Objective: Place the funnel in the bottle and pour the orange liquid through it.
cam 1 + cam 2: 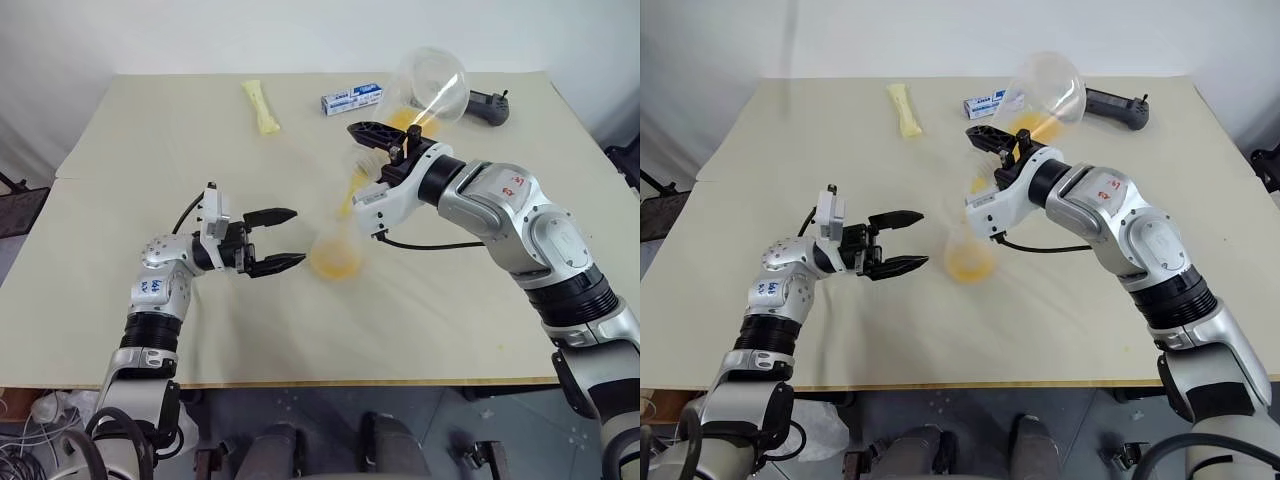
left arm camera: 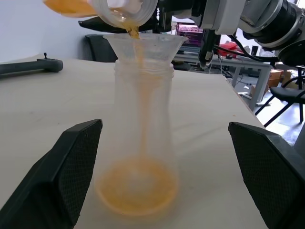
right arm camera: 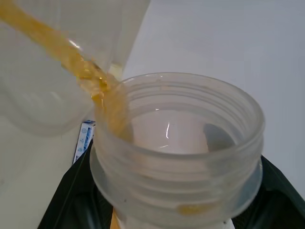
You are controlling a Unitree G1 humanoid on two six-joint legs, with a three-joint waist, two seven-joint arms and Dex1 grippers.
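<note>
Left eye view: the right gripper [image 1: 385,140] is clenched on a big round vessel [image 1: 432,85], tipped over the funnel [image 1: 352,183] that sits in the bottle [image 1: 335,255] in the middle of the table [image 1: 150,130]; the left gripper [image 1: 283,238] is released, just left of the bottle, not touching. Left wrist view: the orange liquid [image 2: 136,183] runs down through the funnel and pools in the bottle's bottom. Right wrist view: liquid flows over the vessel's ridged mouth.

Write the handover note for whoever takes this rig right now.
Right claw: shut on the round flask, tipped neck-down, pouring.
Left claw: open, level, beside the bottle, not touching it.
Funnel sits in the bottle's neck. Orange liquid streams through it and pools at the bottom; some remains in the flask.
Left: finish pouring, set the flask down.
</note>
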